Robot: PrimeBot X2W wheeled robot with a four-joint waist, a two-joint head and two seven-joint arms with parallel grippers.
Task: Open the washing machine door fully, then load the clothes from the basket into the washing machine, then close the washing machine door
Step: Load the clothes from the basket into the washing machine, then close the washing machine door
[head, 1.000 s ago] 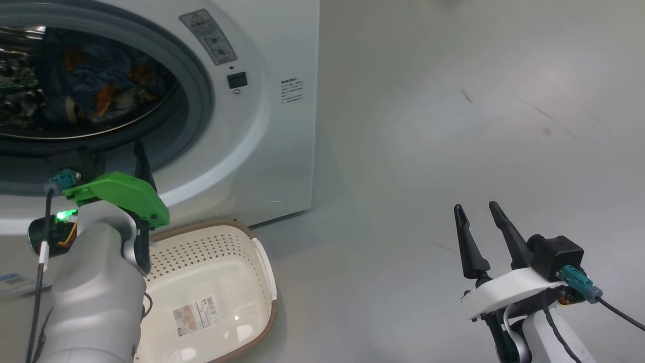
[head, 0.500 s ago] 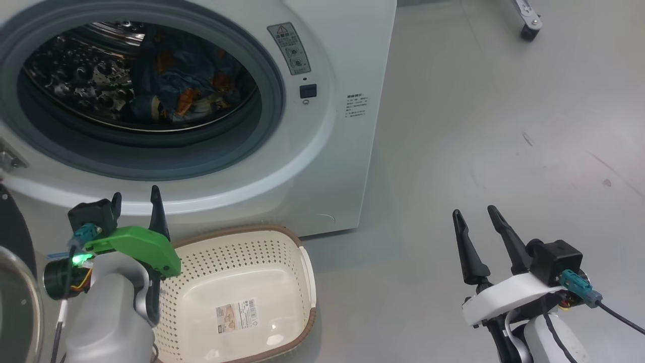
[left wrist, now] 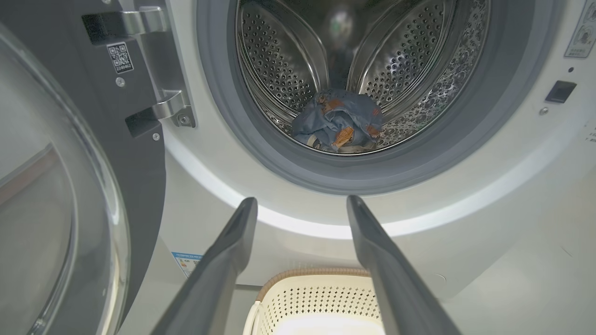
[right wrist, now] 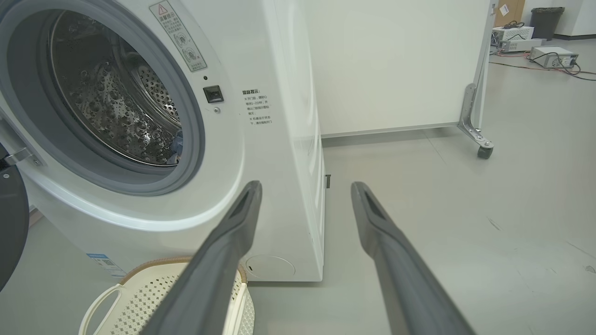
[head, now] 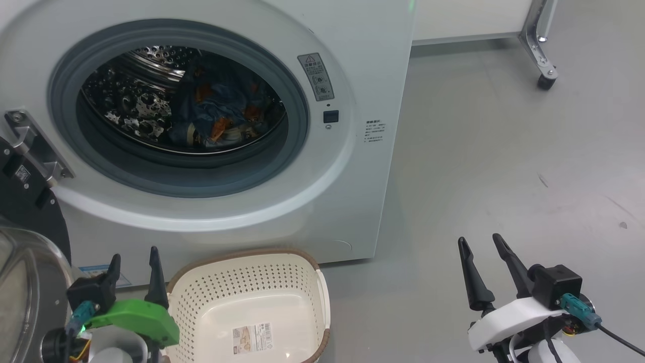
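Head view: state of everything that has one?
washing machine door, open, swung out to the left.
washing machine, loaded.
clothes, lying in the drum.
basket, empty, upright.
left gripper, open, holding nothing.
right gripper, open, holding nothing.

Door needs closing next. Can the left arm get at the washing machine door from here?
Probably yes: the washing machine door stands open right beside the open left gripper, nothing between them.

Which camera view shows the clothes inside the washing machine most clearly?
The left wrist view: it looks straight into the drum, where the clothes lie as a whole blue bundle. The head view shows them darker and at an angle. The right wrist view shows a blue sliver.
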